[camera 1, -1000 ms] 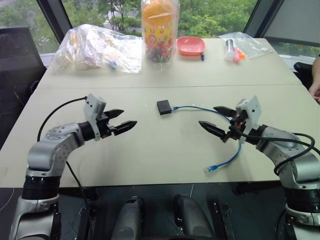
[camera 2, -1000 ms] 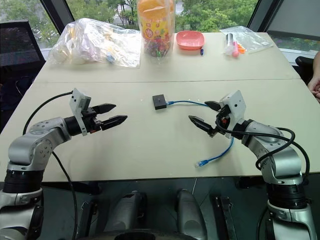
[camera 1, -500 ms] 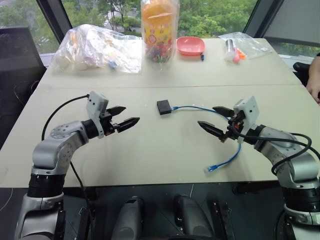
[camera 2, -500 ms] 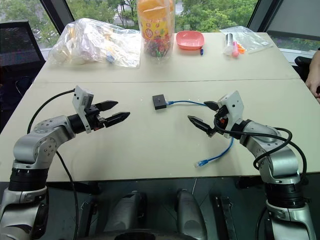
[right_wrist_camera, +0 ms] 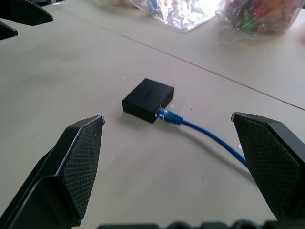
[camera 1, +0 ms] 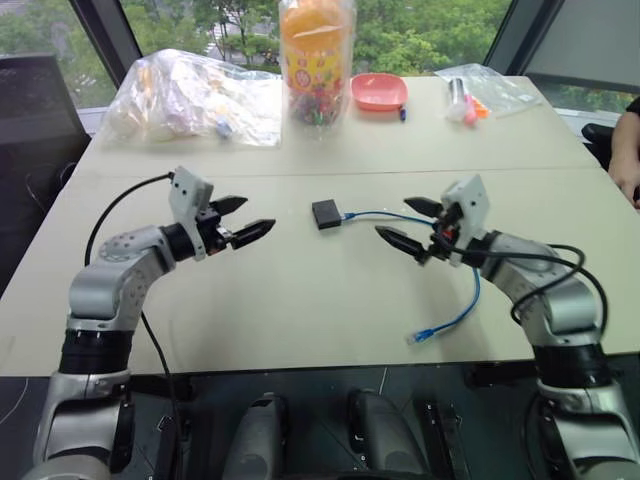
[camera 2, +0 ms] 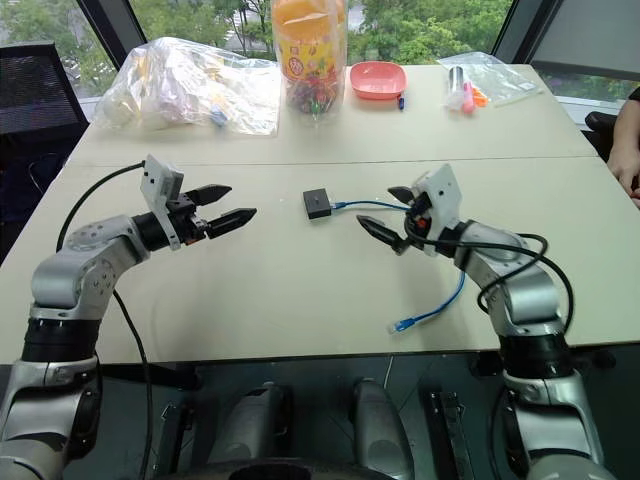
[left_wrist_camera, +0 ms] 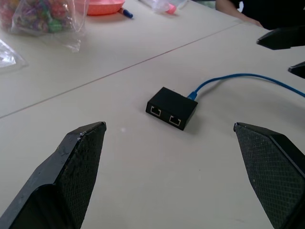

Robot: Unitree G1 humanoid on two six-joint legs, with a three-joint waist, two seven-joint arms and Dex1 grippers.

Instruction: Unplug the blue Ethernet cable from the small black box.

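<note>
The small black box [camera 1: 325, 213] lies flat on the beige table [camera 1: 300, 300], and everything else is placed from it. The blue Ethernet cable [camera 1: 385, 214] is plugged into the side of the box facing the right arm; from there it runs away from the box, and part of its length is hidden behind the right gripper [camera 1: 408, 224] and that arm's wrist. It reappears beyond them and curls toward the near table edge, where its free plug [camera 1: 421, 336] lies well apart from the box. The side of the box facing the left arm has two ports [left_wrist_camera: 163, 115], both unoccupied.

The left gripper [camera 1: 243, 217] hovers on one side of the box, apart from it, fingers spread wide with nothing between them. The right gripper hovers on the opposite side, nearer the box, just over the cable, jaws likewise wide apart and gripping nothing; whether a finger brushes the cable cannot be made out.

Beyond the box, at the far end of the table, sit a clear plastic bag [camera 1: 195, 98], a tall bag of coloured sweets [camera 1: 318, 60], a pink dish [camera 1: 380, 91] and a small bag [camera 1: 478, 90] whose contents are hard to make out. A person's arm [camera 1: 626, 150] is cut off at the edge
</note>
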